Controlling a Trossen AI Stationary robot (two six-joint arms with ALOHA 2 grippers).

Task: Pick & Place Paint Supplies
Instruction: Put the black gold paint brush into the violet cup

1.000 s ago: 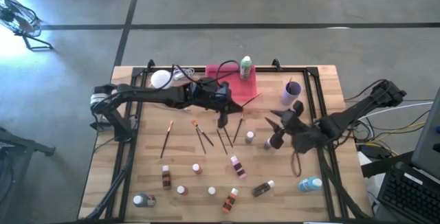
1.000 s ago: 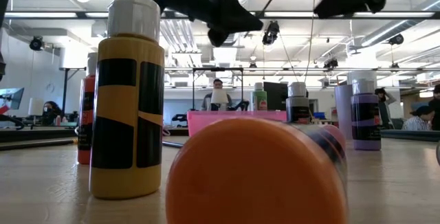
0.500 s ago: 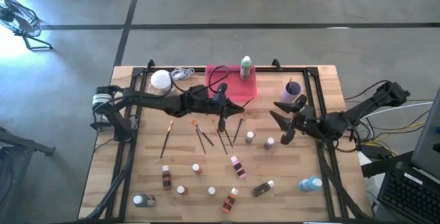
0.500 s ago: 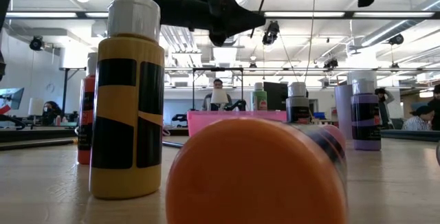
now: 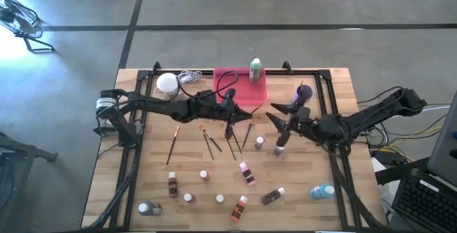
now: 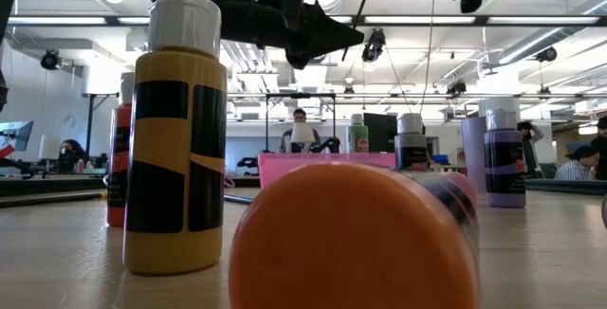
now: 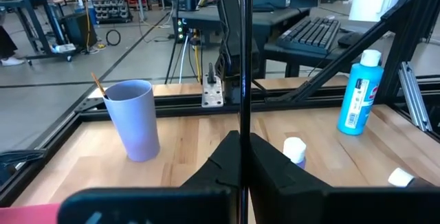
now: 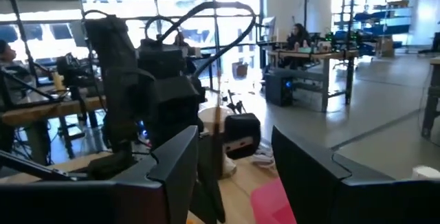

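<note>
Right now my left gripper [image 5: 229,116] hangs over the middle of the table [image 5: 143,183], just near of the pink tray [image 5: 230,90], fingers clenched on a thin paintbrush [image 7: 243,80]. In the left wrist view the shaft runs straight up between the closed fingertips [image 7: 227,157], so it hangs roughly vertical.

My right gripper [image 5: 282,122] sits to the right of it, reaching in toward the same spot, fingers [image 8: 175,157] spread wide and holding nothing; the right wrist view looks straight at the left arm and the brush shaft.

Handling judgement: the brush is light, stiff and very thin (easy to let swivel or slip in a two-finger pinch). I'd take it mid-handle, square across the shaft, well clear of the bristles, which could bend. A handover would need the second grip well apart from the first.

Likely target is the lilac cup [image 5: 303,96] at the far right, one brush already standing in it.

Other supplies: more brushes [image 5: 211,141] lie flat mid-table, hard to pinch off wood. Small white-capped bottles [image 5: 246,173] are scattered along the near side, some tipped over; they'd be rigid and smooth, best gripped across the body. The green bottle [image 5: 255,70] stands on the tray, the blue bottle [image 5: 322,191] stands near right.
</note>
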